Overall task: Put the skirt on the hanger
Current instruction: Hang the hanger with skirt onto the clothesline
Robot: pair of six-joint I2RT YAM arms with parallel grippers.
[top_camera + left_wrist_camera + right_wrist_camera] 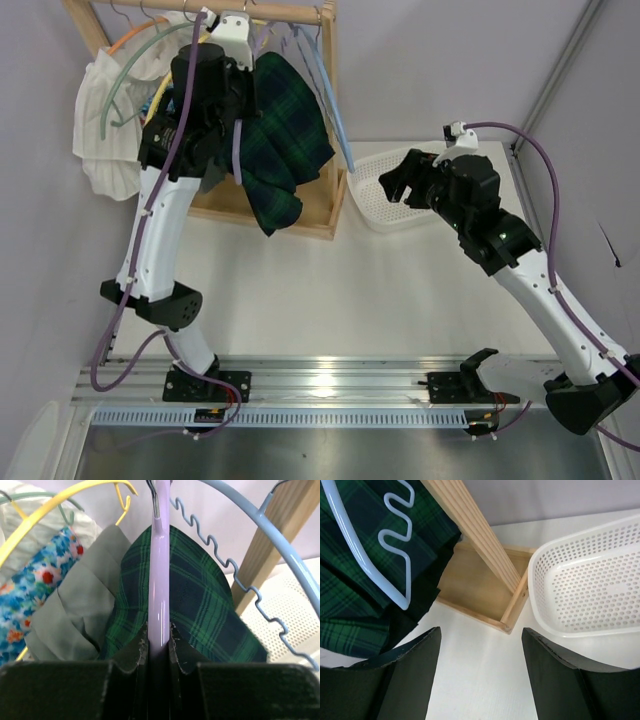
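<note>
Skirt [285, 140]: judged soft, light plaid cloth, limp and likely to slide. It hangs draped over the lilac hanger [160, 580] at the wooden rack [328, 90], far left. Left gripper [159, 642] fingers are clamped on the hanger. Right gripper [481, 640] fingers stand apart, empty, near the white basket [590, 580]. Recommended hold: bunched fabric near the top edge, not the loose hem.

walls [450, 60]: plain pale lilac-grey | table [330, 290]: white, matte | wooden rack [327, 60]: back left on table | white basket [372, 200]: beside rack | aluminium rail [340, 378]: near edge, glare on it | light: even, soft shadows
</note>
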